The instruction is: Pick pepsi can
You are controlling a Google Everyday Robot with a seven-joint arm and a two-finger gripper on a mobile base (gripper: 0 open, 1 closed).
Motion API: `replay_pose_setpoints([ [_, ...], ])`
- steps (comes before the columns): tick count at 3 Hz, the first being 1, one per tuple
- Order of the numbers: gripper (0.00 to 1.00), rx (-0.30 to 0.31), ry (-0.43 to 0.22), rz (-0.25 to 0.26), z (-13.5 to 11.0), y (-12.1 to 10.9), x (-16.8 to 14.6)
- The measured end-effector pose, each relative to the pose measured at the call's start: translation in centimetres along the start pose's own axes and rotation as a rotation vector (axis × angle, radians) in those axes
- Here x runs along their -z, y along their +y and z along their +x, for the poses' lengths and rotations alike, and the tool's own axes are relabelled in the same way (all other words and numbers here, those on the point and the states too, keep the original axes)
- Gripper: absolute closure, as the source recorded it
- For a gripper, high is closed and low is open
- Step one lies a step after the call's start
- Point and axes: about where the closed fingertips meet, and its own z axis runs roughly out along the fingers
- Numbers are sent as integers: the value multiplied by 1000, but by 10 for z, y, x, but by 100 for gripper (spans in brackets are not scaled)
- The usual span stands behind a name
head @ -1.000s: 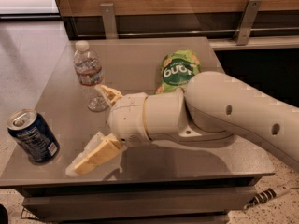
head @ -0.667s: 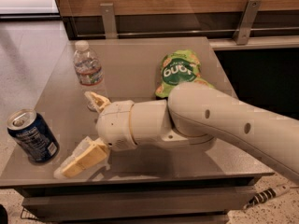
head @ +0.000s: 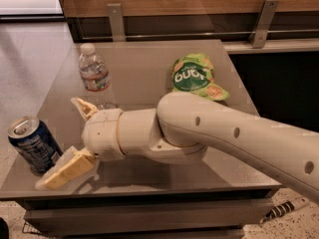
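Observation:
The pepsi can [head: 34, 144] is dark navy with a silver top and stands upright near the front left corner of the grey table [head: 144, 73]. My gripper [head: 65, 141] is open, just right of the can. One cream finger [head: 67, 170] lies low by the can's base. The other finger [head: 84, 107] points up toward the bottle. The can is not between the fingers; the lower fingertip is close to it or touching it.
A clear plastic water bottle [head: 94, 76] stands upright behind the gripper at the table's left. A green snack bag [head: 196, 76] lies at the back right. My bulky arm [head: 224, 138] crosses the table's right front. A wooden wall with metal brackets [head: 115, 21] runs behind.
My gripper and arm have moved left across the table, toward the pepsi can. The can, bottle and bag have not moved.

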Motion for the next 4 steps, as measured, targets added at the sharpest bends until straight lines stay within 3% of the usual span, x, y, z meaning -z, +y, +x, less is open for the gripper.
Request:
replay_pose_setpoints([
  [2, 0, 1, -73, -14, 1, 0, -35],
  [3, 18, 12, -96, -20, 2, 1, -47],
  [4, 47, 16, -101, -23, 1, 2, -50],
])
